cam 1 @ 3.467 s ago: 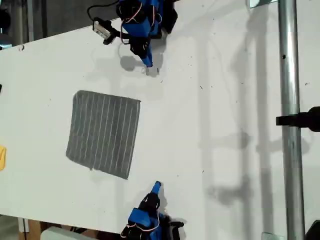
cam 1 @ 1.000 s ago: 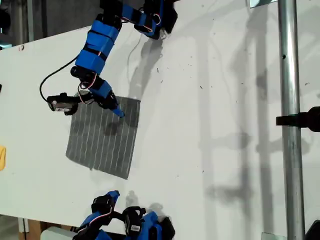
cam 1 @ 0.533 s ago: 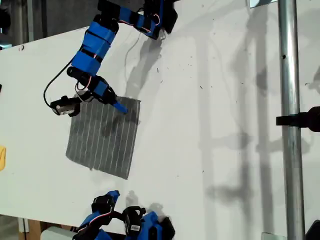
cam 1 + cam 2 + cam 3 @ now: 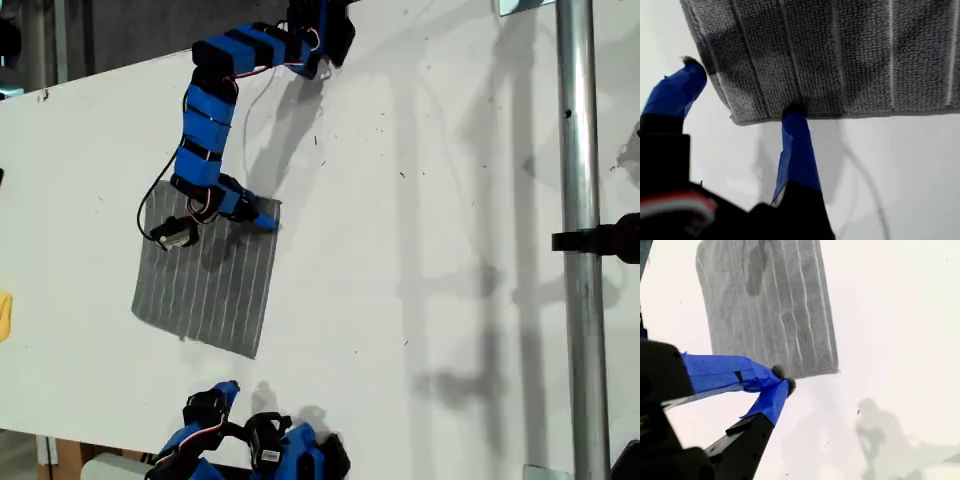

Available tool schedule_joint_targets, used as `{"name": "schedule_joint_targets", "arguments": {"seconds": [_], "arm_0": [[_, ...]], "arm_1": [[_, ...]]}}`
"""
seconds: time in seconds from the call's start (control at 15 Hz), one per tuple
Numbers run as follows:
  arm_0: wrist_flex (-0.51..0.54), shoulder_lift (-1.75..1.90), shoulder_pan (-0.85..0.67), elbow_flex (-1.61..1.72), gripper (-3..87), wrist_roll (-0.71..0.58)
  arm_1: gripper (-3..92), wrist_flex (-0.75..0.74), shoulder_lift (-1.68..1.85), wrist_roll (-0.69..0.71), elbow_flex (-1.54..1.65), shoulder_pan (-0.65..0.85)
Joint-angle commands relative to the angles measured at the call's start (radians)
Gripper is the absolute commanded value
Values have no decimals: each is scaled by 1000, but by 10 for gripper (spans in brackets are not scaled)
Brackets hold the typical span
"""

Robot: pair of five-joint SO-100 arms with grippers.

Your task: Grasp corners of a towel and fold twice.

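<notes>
The grey towel [image 4: 205,280] with fine white stripes lies flat on the white table [image 4: 430,200], toward the exterior view's left. My first gripper [image 4: 263,221] reaches down from the top of the exterior view and stands open at the towel's upper right corner [image 4: 277,204]. Up close, the first gripper [image 4: 742,102] straddles that corner [image 4: 736,120]: one blue fingertip [image 4: 794,117] touches the towel's [image 4: 840,55] edge and the other is off its side. My second gripper [image 4: 226,389] sits near the table's lower edge. Its blue tips [image 4: 783,381] are shut on nothing, short of the towel [image 4: 770,310].
A small yellow object [image 4: 4,315] shows at the exterior view's left edge. A vertical metal pole [image 4: 580,150] with a black clamp [image 4: 600,241] crosses the exterior view's right. A black cable [image 4: 150,205] loops from the first arm over the towel.
My first gripper has swung across the towel's top edge to its upper right corner and lowered there. The second arm has held still for the last second.
</notes>
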State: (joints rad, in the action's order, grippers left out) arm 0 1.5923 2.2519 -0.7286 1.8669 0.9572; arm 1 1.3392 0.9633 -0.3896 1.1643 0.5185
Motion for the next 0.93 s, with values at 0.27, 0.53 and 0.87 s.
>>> {"name": "schedule_joint_targets", "arguments": {"seconds": [0.27,0.53,0.87], "arm_0": [[-8,29,5,-9,-27,2],[-14,31,6,-9,-27,3],[-107,-267,89,-133,-18,-77]], "arm_1": [[57,-46,-43,17,-28,32],[-2,-49,-43,17,-34,15],[-2,-52,-40,2,-38,-9]]}}
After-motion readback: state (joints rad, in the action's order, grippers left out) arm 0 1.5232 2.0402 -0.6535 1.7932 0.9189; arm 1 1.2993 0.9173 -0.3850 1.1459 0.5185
